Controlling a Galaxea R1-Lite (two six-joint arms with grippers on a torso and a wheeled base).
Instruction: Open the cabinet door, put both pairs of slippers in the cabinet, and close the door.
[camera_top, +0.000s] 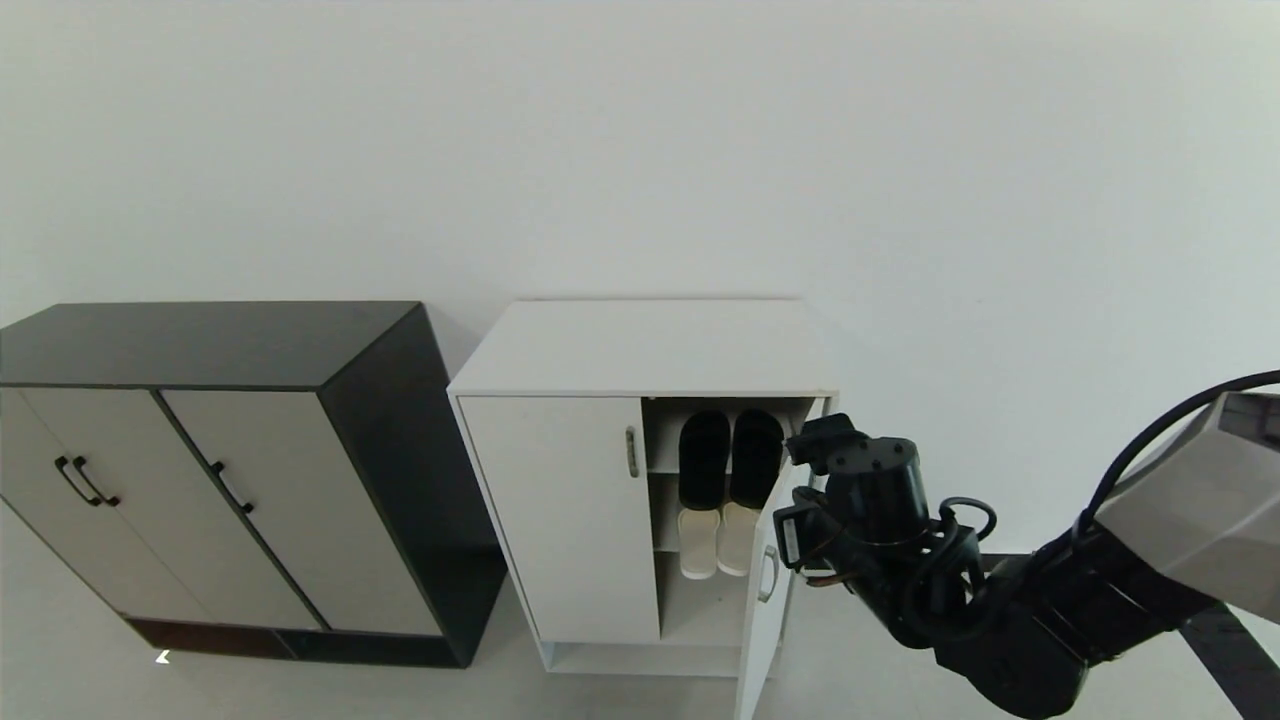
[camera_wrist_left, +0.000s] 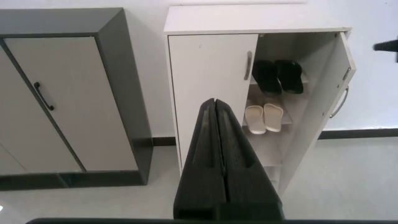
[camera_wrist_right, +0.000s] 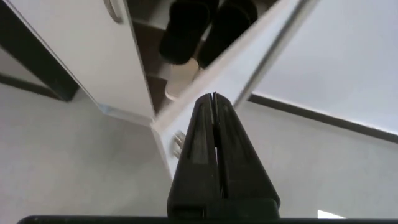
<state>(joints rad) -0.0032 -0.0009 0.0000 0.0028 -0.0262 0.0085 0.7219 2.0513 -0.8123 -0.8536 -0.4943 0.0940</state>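
Right gripper (camera_wrist_right: 213, 96) is nearest you: fingers pressed together, nothing held. The open door (camera_top: 765, 610) sits just ahead of its tip, at the upper part of the panel. Touching or just short of it, you can't tell from the wrist view.

The door's long axis stands upright. The panel is swung out toward you and hinged on the cabinet's right side. Its handle (camera_top: 768, 573) is on the outer face, below the gripper. The gripper is on that outer-face side, so the coming move looks like a push against the panel, away from you and toward the robot's left, to swing it shut.

Past the door from the gripper, the black slippers (camera_top: 730, 455) lie side by side on the upper shelf. The white slippers (camera_top: 718, 540) are on the shelf right under them. Both pairs are inside, so by my read only the closing is left.

The white cabinet (camera_top: 640, 345) has its other door (camera_top: 560, 510) shut, farther off on the far side of the opening.

The left gripper (camera_wrist_left: 214, 101) is also closed and empty. It hangs well back from the cabinet front, with the open door far ahead and off to its right. The right arm is clearly nearer, so use it. Watch the fingertips don't slide off the panel's edge.

The dark cabinet (camera_top: 200, 345) stands beside the white one, well apart from either gripper, and is not involved.
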